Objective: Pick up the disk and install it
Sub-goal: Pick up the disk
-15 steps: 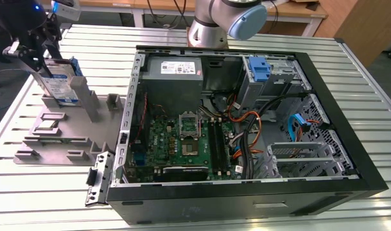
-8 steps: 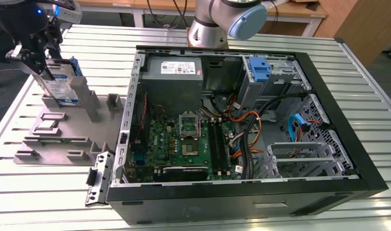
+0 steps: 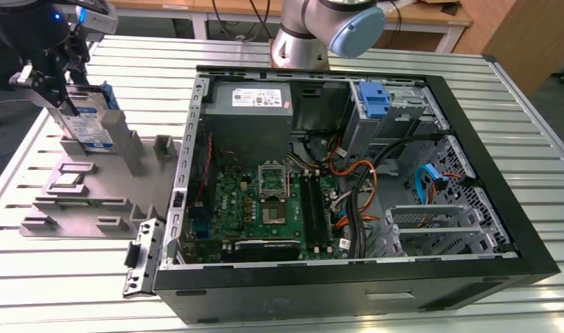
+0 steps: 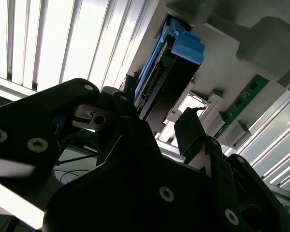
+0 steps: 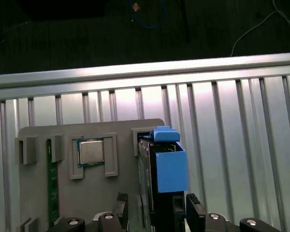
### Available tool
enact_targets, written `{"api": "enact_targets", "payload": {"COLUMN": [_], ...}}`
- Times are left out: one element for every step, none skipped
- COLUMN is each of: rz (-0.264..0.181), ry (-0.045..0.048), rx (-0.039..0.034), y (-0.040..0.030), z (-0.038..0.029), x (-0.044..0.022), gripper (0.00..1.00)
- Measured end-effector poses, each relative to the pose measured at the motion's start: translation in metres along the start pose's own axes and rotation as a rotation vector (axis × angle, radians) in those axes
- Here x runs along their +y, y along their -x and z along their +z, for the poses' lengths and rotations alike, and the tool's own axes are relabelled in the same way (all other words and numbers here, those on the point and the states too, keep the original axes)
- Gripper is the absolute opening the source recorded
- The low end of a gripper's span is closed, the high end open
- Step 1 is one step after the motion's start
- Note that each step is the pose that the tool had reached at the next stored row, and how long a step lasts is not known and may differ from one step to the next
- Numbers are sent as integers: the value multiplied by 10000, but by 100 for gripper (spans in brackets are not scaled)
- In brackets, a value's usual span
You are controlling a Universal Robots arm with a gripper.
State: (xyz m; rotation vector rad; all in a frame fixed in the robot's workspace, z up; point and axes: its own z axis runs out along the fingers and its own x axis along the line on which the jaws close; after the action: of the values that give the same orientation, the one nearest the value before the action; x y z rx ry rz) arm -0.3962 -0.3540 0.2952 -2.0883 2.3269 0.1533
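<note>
The disk (image 3: pixel 85 121) stands on edge in a slot of the grey parts holder (image 3: pixel 87 187), at the exterior view's left, well apart from the open computer case (image 3: pixel 356 173). The end effector (image 3: pixel 60 97) sits at the disk's upper part, reaching over it from above. In both wrist views the end effector (image 5: pixel 157 205) (image 4: pixel 159 113) straddles the disk (image 5: pixel 169 169) (image 4: pixel 183 46), with the blue carrier frame facing the camera. Whether it is clamped on the disk or released, I cannot tell. On the holder (image 5: pixel 34 193) a processor chip (image 5: pixel 91 152) lies flat in its recess beside the disk, with a green memory stick (image 5: pixel 50 183) farther along. The holder rests on the ribbed metal tabletop (image 5: pixel 232 145).
</note>
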Motion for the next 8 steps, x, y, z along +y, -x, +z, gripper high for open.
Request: {"api": "enact_targets", "payload": {"rz": [-110, -206, -298, -382, -437, -473, -506, -528], "ry": [9, 17, 25, 30, 36, 40, 42, 42], "rx": [5, 10, 14, 14, 15, 17, 16, 14], "y": [0, 0, 0, 1, 6, 14, 23, 30], "z": [0, 0, -1, 0, -1, 0, 2, 3], "x": [0, 0, 0, 0, 0, 1, 3, 3], "gripper": [59, 59, 59, 59, 59, 59, 59, 59]}}
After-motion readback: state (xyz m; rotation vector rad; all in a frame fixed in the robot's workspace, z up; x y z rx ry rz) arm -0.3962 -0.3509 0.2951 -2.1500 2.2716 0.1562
